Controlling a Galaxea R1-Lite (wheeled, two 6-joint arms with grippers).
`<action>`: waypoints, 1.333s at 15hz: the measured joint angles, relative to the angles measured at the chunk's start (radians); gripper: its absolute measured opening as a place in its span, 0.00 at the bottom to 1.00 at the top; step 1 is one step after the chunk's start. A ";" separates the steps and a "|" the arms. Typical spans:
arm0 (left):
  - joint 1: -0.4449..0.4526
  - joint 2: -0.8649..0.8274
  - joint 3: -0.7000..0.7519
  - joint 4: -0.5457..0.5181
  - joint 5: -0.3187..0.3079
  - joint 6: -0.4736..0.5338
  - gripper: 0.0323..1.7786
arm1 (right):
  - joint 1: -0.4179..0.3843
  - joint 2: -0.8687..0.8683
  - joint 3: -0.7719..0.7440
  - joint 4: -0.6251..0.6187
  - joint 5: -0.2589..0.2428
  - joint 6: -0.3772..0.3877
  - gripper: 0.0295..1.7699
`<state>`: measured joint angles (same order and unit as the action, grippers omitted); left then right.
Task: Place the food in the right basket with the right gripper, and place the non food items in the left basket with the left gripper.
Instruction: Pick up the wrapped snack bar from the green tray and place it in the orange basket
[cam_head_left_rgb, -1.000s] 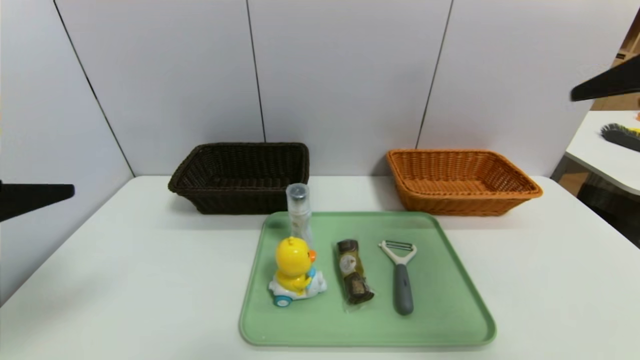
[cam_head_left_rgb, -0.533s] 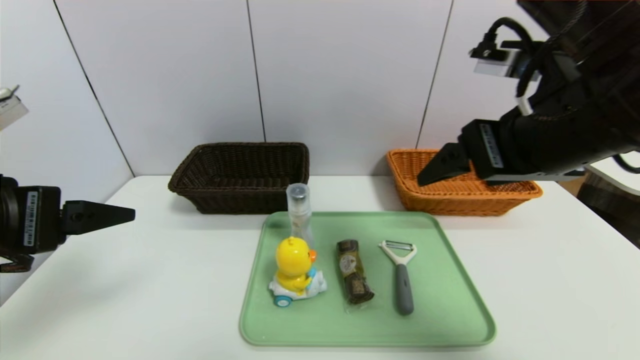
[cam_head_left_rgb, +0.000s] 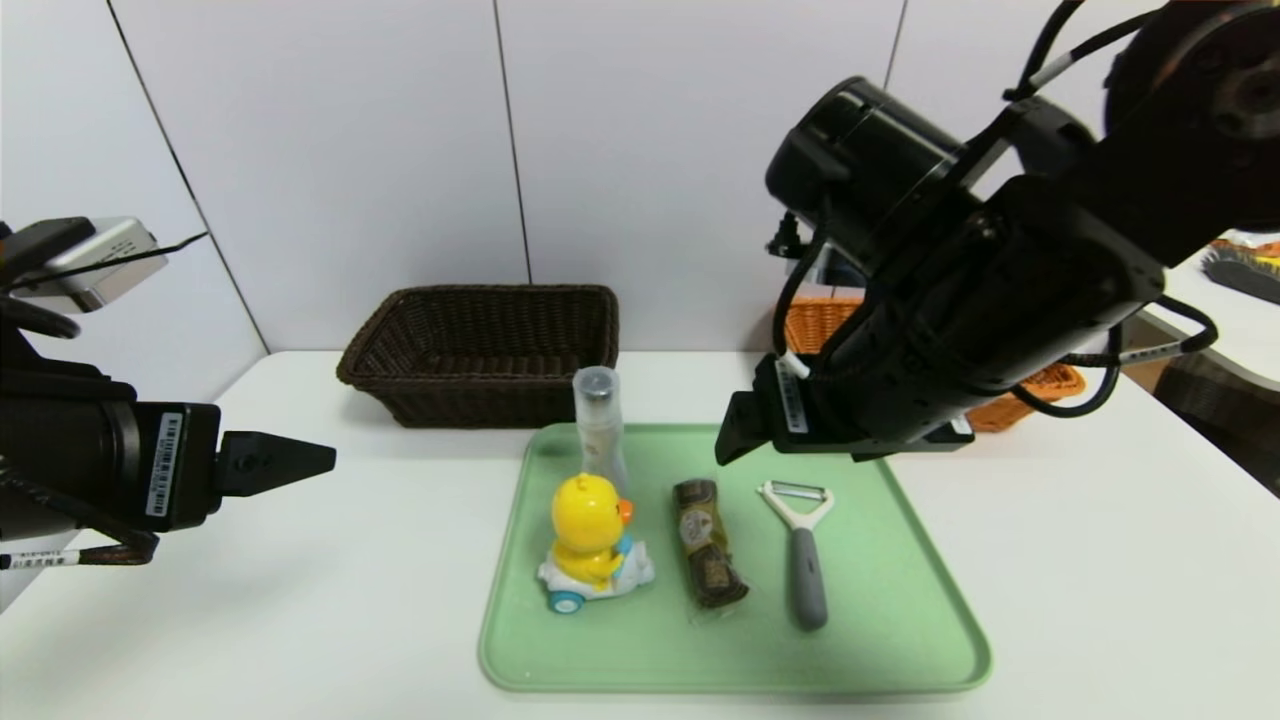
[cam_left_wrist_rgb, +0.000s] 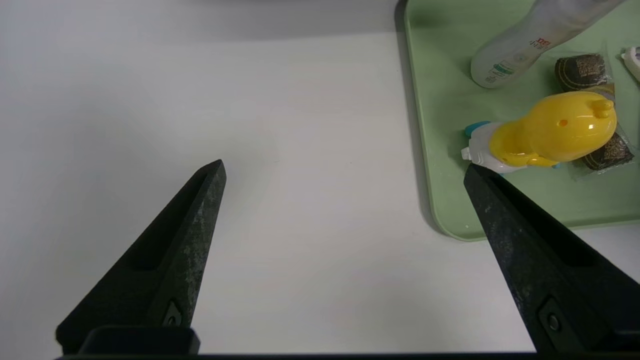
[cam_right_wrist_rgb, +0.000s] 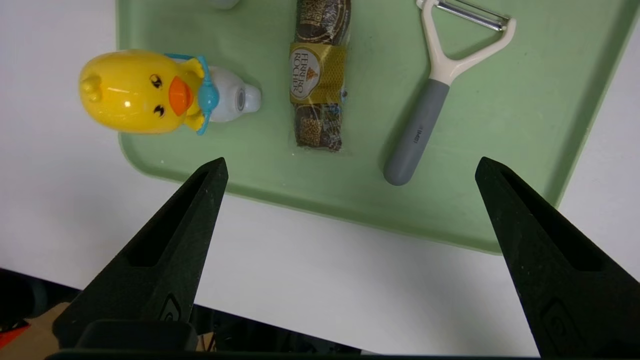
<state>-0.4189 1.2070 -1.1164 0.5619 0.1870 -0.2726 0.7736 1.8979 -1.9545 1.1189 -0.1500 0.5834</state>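
head view, white table (cam_head_left_rgb: 300, 600) (grey panel wall (cam_head_left_rgb: 350, 150) behind), both pincers spread wide

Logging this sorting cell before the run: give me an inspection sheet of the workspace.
Surface: white table, green tray centred.
Job's things: duck, bottle, snack, peeler all on tray; dark basket and orange basket behind.
Clutter: nothing seen.
End effectors: left open beside tray; right open above tray.
Cables: black loops on right arm.
Surroundings: white wall panels.
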 joint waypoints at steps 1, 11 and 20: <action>0.000 0.001 0.004 -0.002 0.000 0.000 0.95 | 0.000 0.023 0.000 -0.004 -0.006 0.010 0.97; -0.001 0.005 0.007 -0.007 -0.002 0.001 0.95 | -0.013 0.239 0.000 -0.121 -0.010 0.074 0.97; -0.001 0.008 0.005 -0.007 -0.005 0.000 0.95 | -0.004 0.291 0.000 -0.131 -0.004 0.080 0.97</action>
<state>-0.4204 1.2151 -1.1117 0.5545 0.1823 -0.2726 0.7696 2.1889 -1.9547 0.9881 -0.1538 0.6632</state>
